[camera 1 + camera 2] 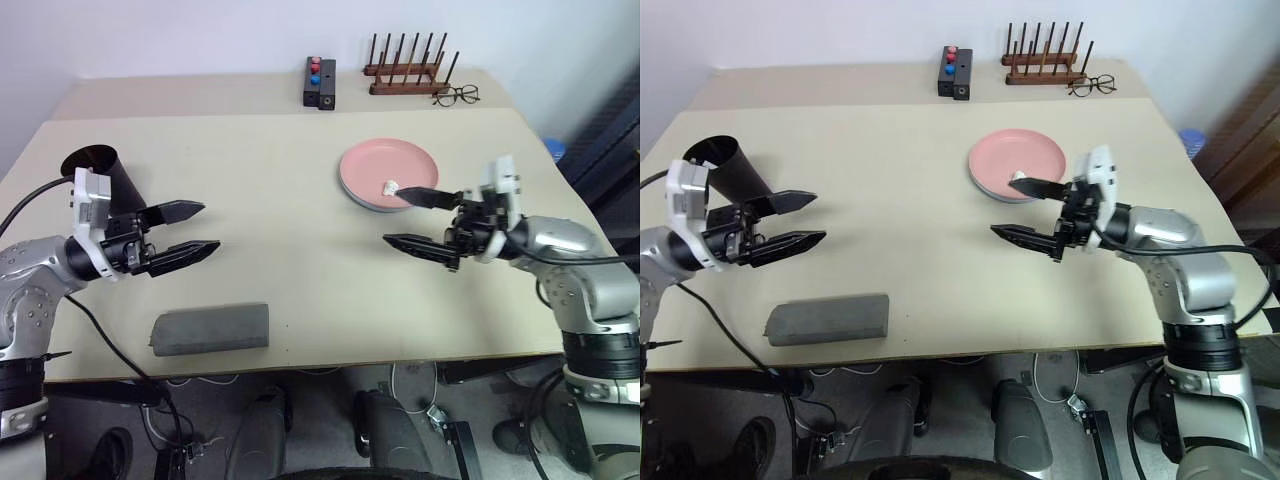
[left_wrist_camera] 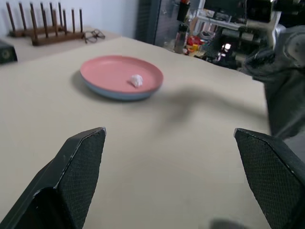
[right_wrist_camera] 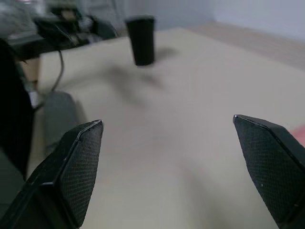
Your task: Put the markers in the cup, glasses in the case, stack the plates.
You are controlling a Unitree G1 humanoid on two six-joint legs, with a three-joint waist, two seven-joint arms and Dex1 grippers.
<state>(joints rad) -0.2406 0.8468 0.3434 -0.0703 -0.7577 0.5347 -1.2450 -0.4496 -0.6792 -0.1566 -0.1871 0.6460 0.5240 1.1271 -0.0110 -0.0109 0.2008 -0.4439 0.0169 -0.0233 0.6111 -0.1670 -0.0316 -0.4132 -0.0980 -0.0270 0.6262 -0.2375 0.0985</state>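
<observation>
plates (image 1: 388, 175), upper right: stacked, stiff, slick, take by rim | left gripper (image 1: 186, 230) released | right gripper (image 1: 412, 220) released

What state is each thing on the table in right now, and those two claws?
pink plate: stacked on the light blue plate, white scrap on it
cup: upright
case: flap shut, lying flat
spectacles: unfolded
left gripper: open, empty
right gripper: open, empty
</observation>
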